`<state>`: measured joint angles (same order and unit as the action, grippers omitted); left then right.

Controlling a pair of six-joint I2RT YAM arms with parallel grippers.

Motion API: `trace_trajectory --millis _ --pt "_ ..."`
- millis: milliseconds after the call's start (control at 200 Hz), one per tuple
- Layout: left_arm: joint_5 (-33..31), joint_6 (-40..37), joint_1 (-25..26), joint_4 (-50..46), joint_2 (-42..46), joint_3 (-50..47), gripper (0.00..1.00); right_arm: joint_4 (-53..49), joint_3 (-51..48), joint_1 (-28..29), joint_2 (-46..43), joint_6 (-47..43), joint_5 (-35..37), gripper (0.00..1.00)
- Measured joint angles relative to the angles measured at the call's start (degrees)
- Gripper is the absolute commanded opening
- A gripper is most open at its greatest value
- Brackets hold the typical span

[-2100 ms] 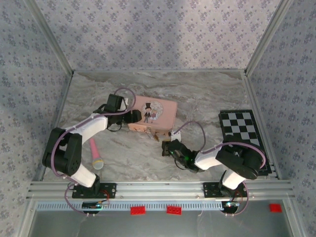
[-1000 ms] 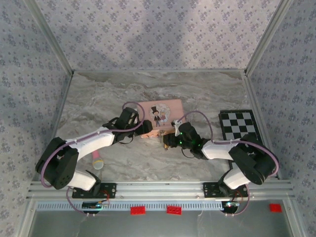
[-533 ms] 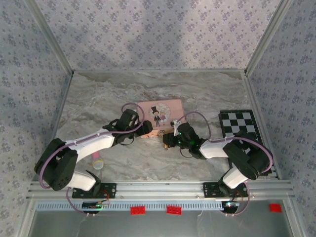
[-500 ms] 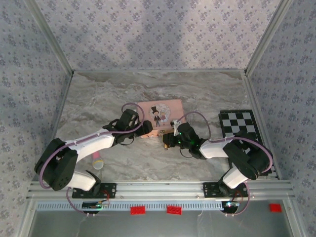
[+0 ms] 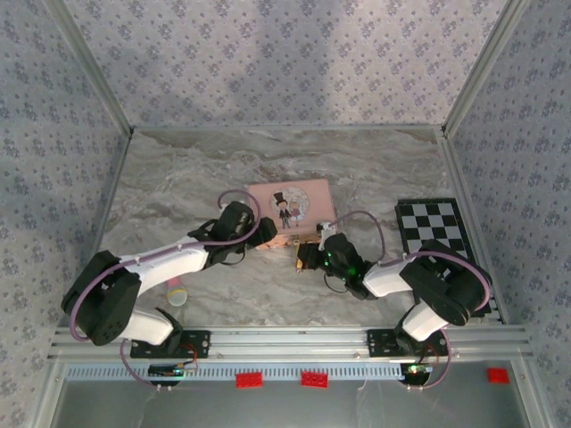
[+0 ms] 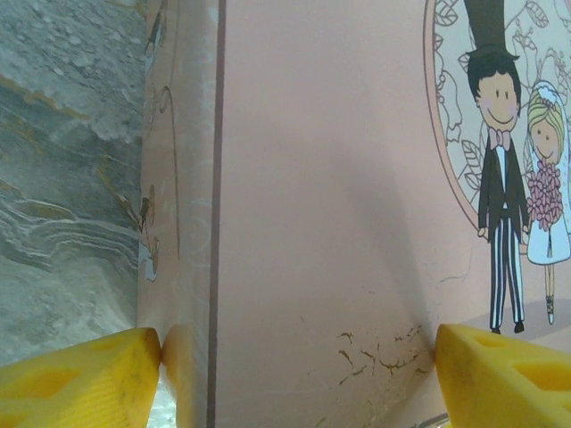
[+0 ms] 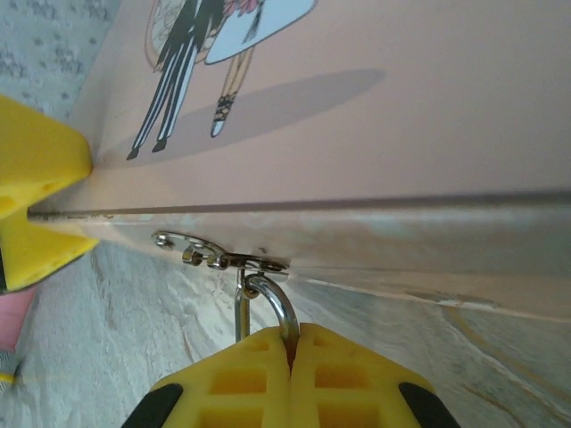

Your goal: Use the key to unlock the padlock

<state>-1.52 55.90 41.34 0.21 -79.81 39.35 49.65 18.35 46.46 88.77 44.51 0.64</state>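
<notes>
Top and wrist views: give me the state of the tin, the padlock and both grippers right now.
pink tin, lid down.
hasp, closed over the tin's front.
padlock, shackle through the hasp; body hidden, locked or not unclear.
left gripper, clamped across the tin's corner.
right gripper, shut on the padlock's shackle.
chessboard, lying flat.

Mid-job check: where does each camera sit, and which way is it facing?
Top external: above and behind the bases, looking down at the table, tin and both arms.
Left wrist: on the left arm, looking along the tin's lid; the left gripper straddles it.
Right wrist: on the right arm, facing the tin's hasp; the right gripper is shut on the padlock.
Shared: both wrist views show the tin's couple picture.
</notes>
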Motion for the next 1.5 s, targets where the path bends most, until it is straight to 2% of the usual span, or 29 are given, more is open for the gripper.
trace_trajectory --millis 410,560,989,1129,1364,1499 --pt "-3.98 4.85 7.91 3.39 -1.73 -0.09 0.8 8.55 -4.59 0.35 1.31 9.31 10.16 0.0" --pt "-4.11 5.22 8.94 4.31 -2.51 -0.09 0.8 11.08 -5.27 0.35 2.23 10.97 12.68 0.0" --pt "-4.07 5.27 9.35 4.55 -3.63 -0.09 0.81 22.77 -5.81 0.39 10.16 19.67 17.9 0.0" --pt "-4.09 5.03 9.35 4.52 -3.39 -0.09 0.85 24.2 -5.81 1.11 11.06 21.77 19.78 0.0" --pt "-7.3 3.5 8.61 4.02 5.27 -1.27 0.92 26.08 -5.77 1.57 12.52 23.74 21.2 0.0" --pt "-7.43 2.34 5.64 2.8 5.57 -0.37 0.92 26.25 -5.66 1.97 12.79 24.09 21.99 0.0"
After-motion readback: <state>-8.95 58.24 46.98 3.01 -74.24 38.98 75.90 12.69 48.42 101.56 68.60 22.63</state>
